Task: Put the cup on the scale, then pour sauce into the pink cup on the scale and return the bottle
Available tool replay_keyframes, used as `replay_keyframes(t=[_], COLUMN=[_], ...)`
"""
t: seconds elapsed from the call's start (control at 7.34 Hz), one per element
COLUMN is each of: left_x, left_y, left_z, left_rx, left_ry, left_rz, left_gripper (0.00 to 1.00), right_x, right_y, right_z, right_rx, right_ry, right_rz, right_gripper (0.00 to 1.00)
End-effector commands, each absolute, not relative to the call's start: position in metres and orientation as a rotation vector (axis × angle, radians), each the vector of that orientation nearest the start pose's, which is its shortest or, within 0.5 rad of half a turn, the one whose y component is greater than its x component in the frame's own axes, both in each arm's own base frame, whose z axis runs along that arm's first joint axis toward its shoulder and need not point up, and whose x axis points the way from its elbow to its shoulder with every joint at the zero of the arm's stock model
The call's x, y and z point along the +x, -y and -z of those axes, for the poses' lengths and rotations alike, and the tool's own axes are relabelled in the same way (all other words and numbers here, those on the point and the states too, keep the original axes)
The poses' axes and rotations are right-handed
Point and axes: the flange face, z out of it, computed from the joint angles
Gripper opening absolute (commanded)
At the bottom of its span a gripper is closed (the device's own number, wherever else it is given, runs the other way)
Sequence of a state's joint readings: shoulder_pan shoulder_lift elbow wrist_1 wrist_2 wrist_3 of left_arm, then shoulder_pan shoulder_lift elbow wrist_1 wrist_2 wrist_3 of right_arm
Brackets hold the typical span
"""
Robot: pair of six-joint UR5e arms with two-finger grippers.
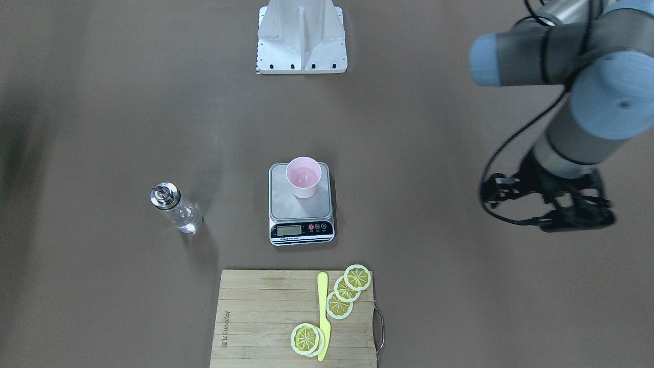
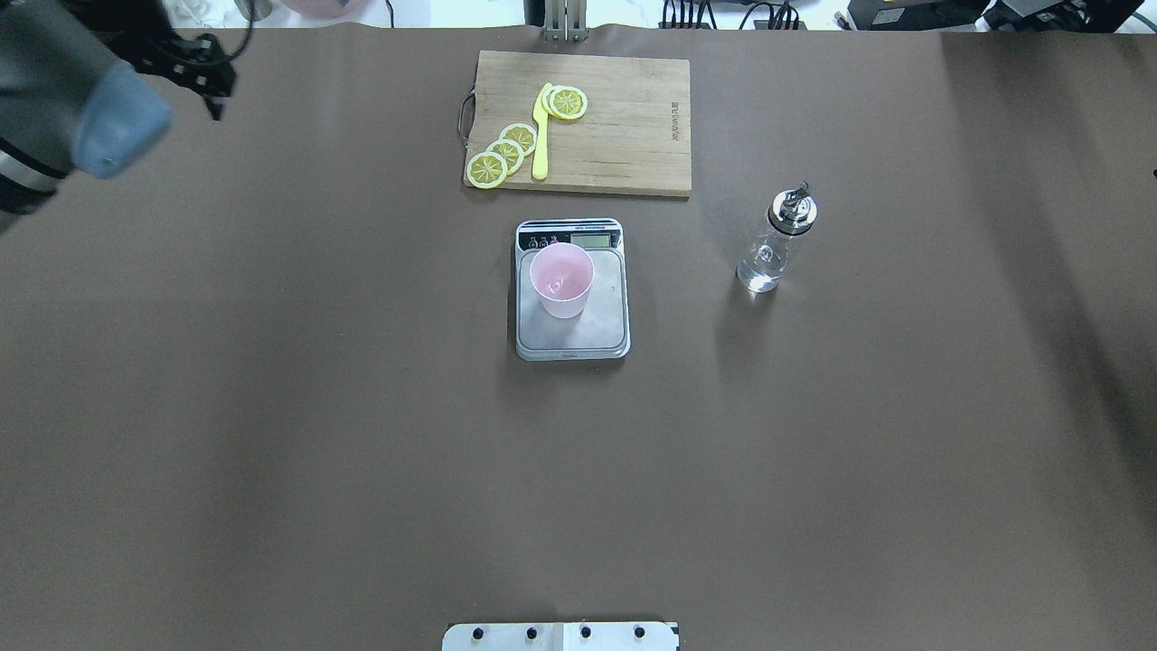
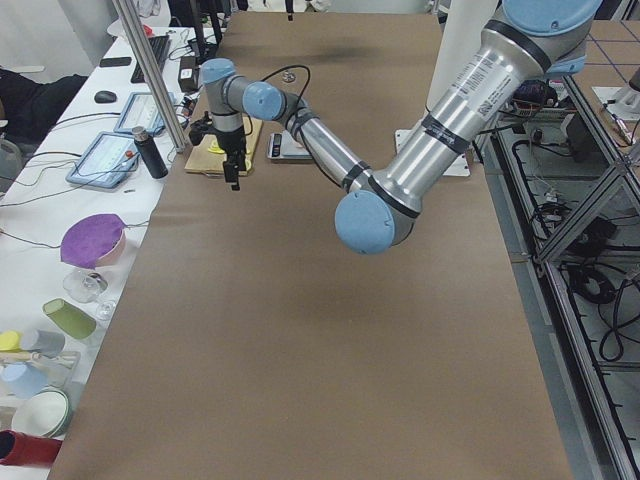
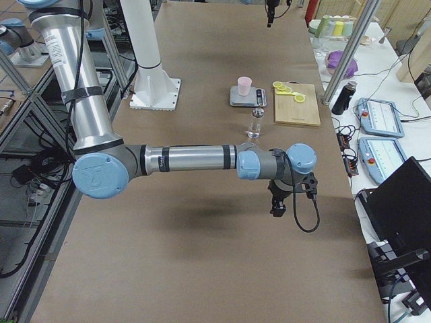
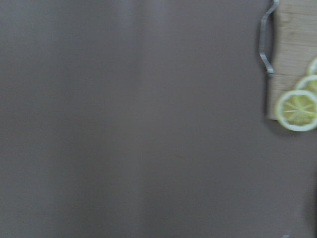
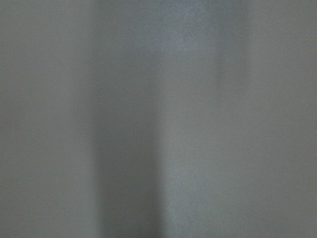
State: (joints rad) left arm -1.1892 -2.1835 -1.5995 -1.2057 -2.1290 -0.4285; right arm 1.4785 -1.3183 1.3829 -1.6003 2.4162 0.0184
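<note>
Since the cup (image 2: 561, 278) already stands upright on the scale (image 2: 597, 330), near its middle, the pour looks like the step in hand, though I cannot tell whether any sauce is in the cup yet. That move turns on the bottle (image 2: 776, 246). It stands upright on the bench (image 2: 362, 407) at about 3 o'clock from the scale (12 being straight away from the robot) and well apart from it, long axis vertical, chrome cap on top, with some clear sauce (image 2: 759, 273) low in the glass. The right gripper (image 4: 277, 205) hangs over the bench farther out on that same side, so the bottle lies at roughly 9 o'clock from it. It shows only in the side view, and I cannot tell whether it is open or closed. The left gripper (image 3: 232, 176) is far off at about 10 o'clock from the scale, with scale and cup between it and the bottle. It holds nothing I can see and is too blurred to read. The right arm is the nearer by my reckoning.
</note>
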Motion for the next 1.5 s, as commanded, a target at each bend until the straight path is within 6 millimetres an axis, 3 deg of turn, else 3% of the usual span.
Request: replay_keyframes(t=[0.0,0.14,0.27,0.41,0.54,0.95,1.36], left_x=[0.025,-0.007,-0.026,-0.026,-0.025,-0.047,-0.052], left_y=[0.654,0.63,0.617,0.613,0.594,0.564,0.558], left_z=[-0.439,-0.496,-0.537,-0.552,-0.584,-0.616,-0.617], left_rx=[0.044,0.099,0.093,0.055,0.005,-0.052,-0.055], left_ry=[-0.598,-0.605,-0.599,-0.621,-0.652,-0.77,-0.794], left_rz=[0.025,-0.023,-0.027,-0.011,0.002,0.069,0.085], left_gripper=[0.98,0.98,0.98,0.98,0.98,0.98,0.98], right_x=[0.011,0.014,0.022,0.024,0.029,0.037,0.045], right_y=[0.6,0.602,0.602,0.6,0.591,0.584,0.578], right_z=[-0.614,-0.614,-0.615,-0.617,-0.624,-0.632,-0.635], right_rx=[0.015,0.021,0.025,0.024,0.017,0.007,0.009], right_ry=[0.842,0.798,0.783,0.788,0.796,0.807,0.822], right_rz=[0.135,0.136,0.125,0.121,0.11,0.088,0.072], right_gripper=[1.0,1.0,1.0,1.0,1.0,1.0,1.0])
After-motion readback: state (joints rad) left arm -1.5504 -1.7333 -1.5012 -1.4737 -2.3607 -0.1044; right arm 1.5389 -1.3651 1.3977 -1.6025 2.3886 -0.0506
